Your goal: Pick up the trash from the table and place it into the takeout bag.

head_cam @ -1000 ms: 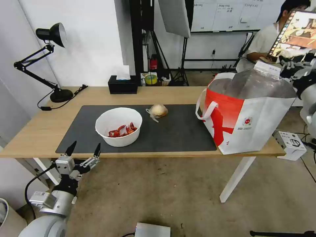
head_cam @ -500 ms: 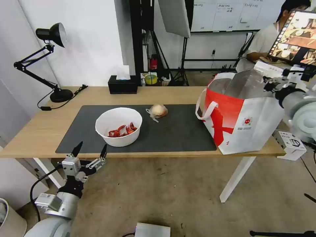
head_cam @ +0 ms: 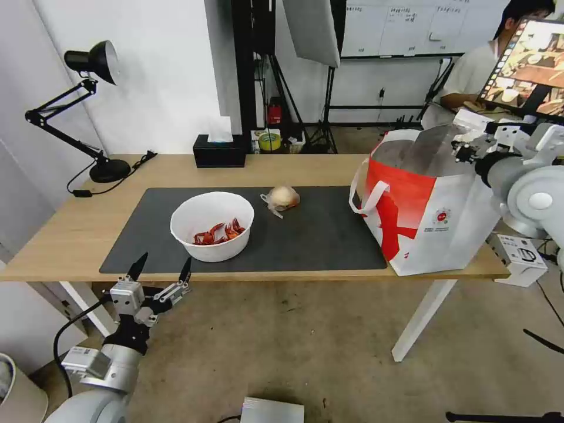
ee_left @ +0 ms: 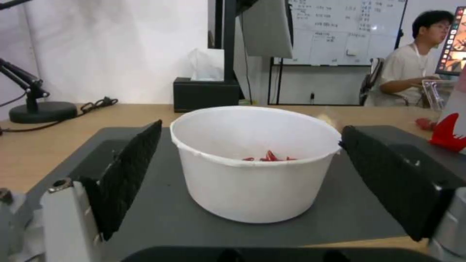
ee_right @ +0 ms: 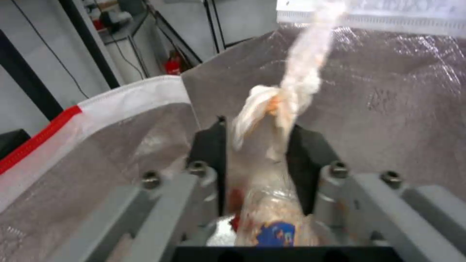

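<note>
Foil-lined takeout bag surrounds right gripper opening around crumpled plastic wad; left gripper spread

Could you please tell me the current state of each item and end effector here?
Bowl: upright on the mat, red shells inside.
Ball: lying on the mat, wrapped in film.
Bag: upright, mouth open.
White wad: being released, hanging inside the bag's mouth.
Left end effector: open, short of the bowl.
Right end effector: opening around the white wad.
</note>
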{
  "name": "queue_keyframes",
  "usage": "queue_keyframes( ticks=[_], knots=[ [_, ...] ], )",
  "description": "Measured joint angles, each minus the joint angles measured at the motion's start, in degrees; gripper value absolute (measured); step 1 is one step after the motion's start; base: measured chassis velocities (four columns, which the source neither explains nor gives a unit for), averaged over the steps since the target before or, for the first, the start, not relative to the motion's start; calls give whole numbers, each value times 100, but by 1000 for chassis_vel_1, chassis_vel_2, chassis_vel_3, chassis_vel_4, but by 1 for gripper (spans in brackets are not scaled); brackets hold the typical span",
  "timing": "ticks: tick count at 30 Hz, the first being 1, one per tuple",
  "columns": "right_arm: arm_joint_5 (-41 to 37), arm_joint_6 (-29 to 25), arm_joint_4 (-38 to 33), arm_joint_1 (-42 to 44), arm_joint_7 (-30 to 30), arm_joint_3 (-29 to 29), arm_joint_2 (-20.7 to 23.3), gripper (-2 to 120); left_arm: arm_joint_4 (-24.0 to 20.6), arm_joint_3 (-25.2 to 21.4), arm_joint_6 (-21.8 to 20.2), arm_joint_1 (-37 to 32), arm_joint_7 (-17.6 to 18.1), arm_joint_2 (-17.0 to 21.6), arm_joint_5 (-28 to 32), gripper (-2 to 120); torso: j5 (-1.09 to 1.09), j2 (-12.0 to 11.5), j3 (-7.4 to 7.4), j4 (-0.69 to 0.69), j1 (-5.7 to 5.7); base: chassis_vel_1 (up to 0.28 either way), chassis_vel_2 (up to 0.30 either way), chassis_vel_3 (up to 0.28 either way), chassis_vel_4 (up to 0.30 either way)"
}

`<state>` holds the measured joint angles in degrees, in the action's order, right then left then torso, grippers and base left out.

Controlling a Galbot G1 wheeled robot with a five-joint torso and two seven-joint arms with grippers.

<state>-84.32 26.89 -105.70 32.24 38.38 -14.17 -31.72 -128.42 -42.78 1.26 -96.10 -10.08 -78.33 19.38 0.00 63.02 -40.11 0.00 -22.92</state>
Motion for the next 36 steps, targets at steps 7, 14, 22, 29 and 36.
queue_keyframes(
  ticks=[7,14,22,29,36],
  knots=[
    [-182,5,-198,355,-30,-411,119,59,-6,10,2,2,-3,3,-1,100,0,0,0,-1,0,0,0,0,0],
    [-227,9,-265,500,-30,-540,188,80,-9,20,9,-23,-5,12,-6,100,1,0,1,-1,0,0,0,0,0],
    [538,148,-447,401,-436,-340,361,100,-39,7,36,-123,-11,3,-12,100,0,0,0,0,0,0,0,0,0],
    [1359,463,-552,279,-766,-195,592,100,-71,-7,50,-151,-12,-16,-12,100,0,0,0,-1,0,0,0,0,0],
    [2340,860,-710,608,-1507,-413,863,100,-72,-9,77,-176,-14,-31,-12,100,0,1,1,-1,0,0,0,0,0]
  ],
)
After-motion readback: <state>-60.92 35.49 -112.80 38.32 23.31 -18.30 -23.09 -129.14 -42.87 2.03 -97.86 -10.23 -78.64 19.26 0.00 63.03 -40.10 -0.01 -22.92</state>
